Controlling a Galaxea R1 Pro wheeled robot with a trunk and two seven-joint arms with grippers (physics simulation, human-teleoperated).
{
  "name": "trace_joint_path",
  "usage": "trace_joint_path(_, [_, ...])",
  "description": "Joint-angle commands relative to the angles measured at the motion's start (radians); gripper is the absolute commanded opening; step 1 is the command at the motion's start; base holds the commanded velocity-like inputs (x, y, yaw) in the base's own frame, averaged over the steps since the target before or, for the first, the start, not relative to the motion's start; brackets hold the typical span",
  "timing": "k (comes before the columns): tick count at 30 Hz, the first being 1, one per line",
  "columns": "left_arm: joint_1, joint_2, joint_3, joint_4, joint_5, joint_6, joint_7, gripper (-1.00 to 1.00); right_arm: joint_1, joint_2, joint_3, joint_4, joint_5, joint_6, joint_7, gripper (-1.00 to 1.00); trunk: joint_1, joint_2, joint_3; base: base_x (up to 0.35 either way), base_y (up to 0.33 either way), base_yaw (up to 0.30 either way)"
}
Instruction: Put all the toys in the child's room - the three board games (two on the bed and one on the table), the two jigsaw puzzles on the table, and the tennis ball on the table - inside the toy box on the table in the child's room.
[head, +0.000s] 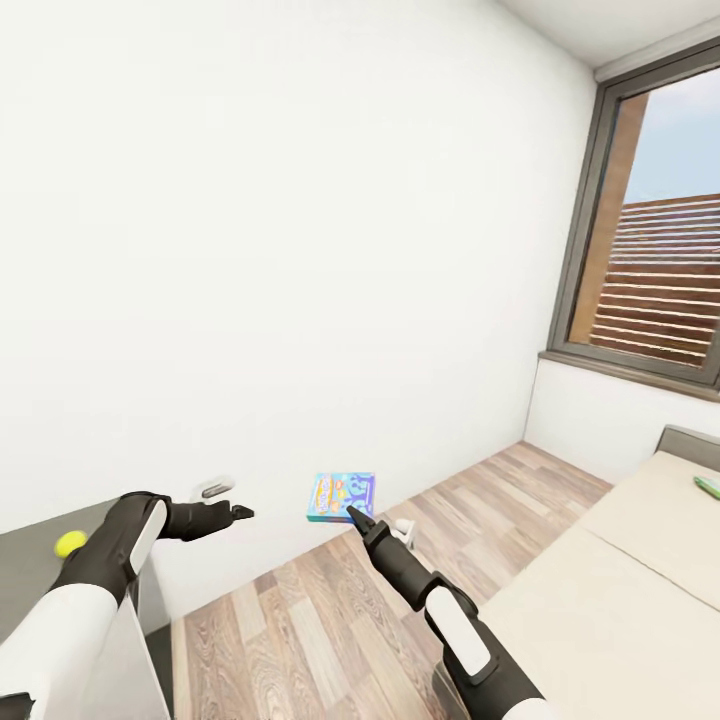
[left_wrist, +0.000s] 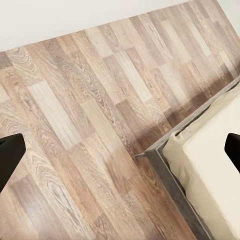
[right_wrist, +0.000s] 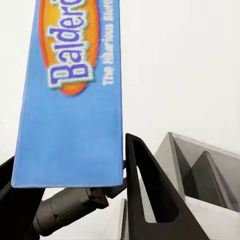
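My right gripper (head: 356, 516) is shut on a blue board game (head: 342, 496), held in the air in front of the white wall. In the right wrist view the blue board game (right_wrist: 70, 100), printed with an orange logo, sits clamped between the fingers (right_wrist: 145, 190). Beyond it stands a grey sloping-walled bin, the toy box (right_wrist: 200, 165). The tennis ball (head: 70, 543) rests on a grey surface at the far left. My left gripper (head: 238, 513) is open and holds nothing above the floor. The bed (head: 620, 580) lies at the lower right, with a green flat item (head: 708, 487) at its far edge.
Wooden floor (head: 330, 620) runs between the left-hand furniture and the bed. A window (head: 660, 270) fills the right wall. In the left wrist view the bed's grey frame corner (left_wrist: 155, 152) juts over the floor. A small white fitting (head: 213, 488) sits low on the wall.
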Motion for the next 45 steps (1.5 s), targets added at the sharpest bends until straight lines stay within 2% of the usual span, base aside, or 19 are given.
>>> trace_joint_path(1, [0.0,0.0,0.002,0.0,0.008,0.008,0.002,1.0,0.0,0.0,0.0,0.001,-0.011,0.007,0.001,-1.0,-0.004,0.007,0.003,0.0,0.0,0.071])
trace_joint_path(14, [0.0,0.0,0.002,0.0,0.004,0.008,0.002,1.0,0.0,0.0,0.0,0.001,-0.012,0.005,0.002,-1.0,-0.004,0.007,0.003,0.0,0.0,0.01])
trace_joint_path(19, [0.0,0.0,0.002,0.0,-0.029,0.008,0.003,1.0,0.0,0.002,0.0,0.0,-0.008,0.005,0.002,-1.0,-0.004,0.007,0.003,0.0,-0.057,0.073])
trace_joint_path(25, [0.0,-0.008,0.003,0.0,-0.042,0.008,0.003,1.0,0.0,0.003,0.0,0.001,-0.007,0.005,0.001,-1.0,-0.004,0.007,0.003,0.0,-0.129,0.251])
trace_joint_path(45, [0.0,-0.011,0.002,0.0,-0.044,0.003,0.012,1.0,0.0,0.001,-0.004,0.001,-0.009,0.008,0.001,-1.0,-0.004,0.007,0.003,0.0,-0.042,0.283])
